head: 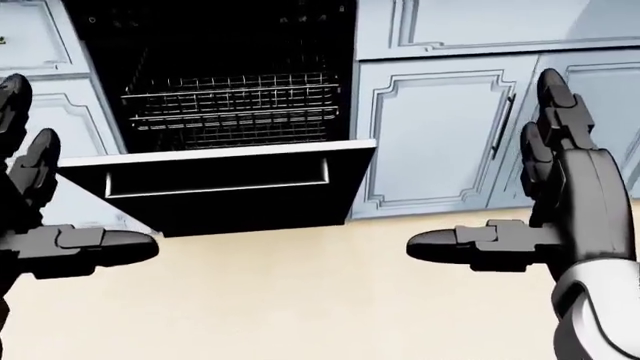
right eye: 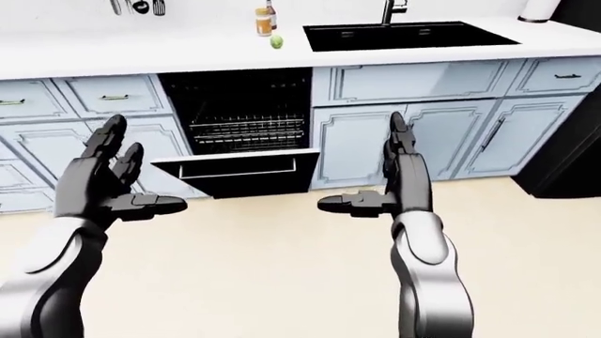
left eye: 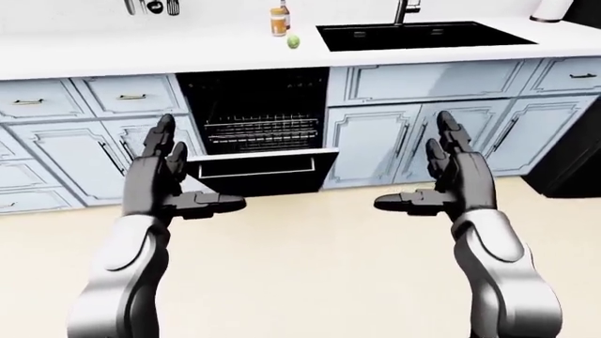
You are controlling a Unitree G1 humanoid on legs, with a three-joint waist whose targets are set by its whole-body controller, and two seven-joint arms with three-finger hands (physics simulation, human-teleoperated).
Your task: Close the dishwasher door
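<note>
1. The dishwasher door [left eye: 258, 170] hangs partly lowered, jutting out from the cabinets [left eye: 375, 141].
2. Bare floor [left eye: 310, 239] lies between it and both open hands: left hand [left eye: 164, 179], right hand [left eye: 456, 179].
3. The wire rack [head: 230, 109] fills the opening above the door.

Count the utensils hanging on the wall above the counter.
3 show, bunched at the top left of the left-eye view: utensil one, utensil two, utensil three. The frame's top edge crops them, so more may hang out of view.
</note>
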